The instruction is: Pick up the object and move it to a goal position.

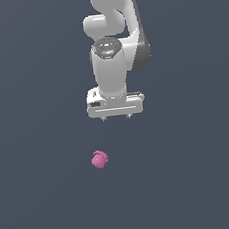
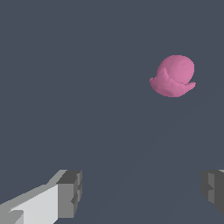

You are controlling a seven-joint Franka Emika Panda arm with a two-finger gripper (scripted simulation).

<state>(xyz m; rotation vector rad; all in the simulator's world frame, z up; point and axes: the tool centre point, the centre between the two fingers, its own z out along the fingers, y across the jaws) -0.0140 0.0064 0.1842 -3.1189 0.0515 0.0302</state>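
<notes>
Pincer (image 1: pixel 116 118) wide open, holding nothing; pink blob (image 1: pixel 99 159) sits below it, off toward the exterior view's left.

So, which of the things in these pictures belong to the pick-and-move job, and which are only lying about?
Belong to the job:
- small pink lumpy blob with a little nub, lying on the surface, not grasped
- white robot hand, open, apart from the blob

Only lying about:
- nothing else; only the plain dark grey surface shows
</notes>
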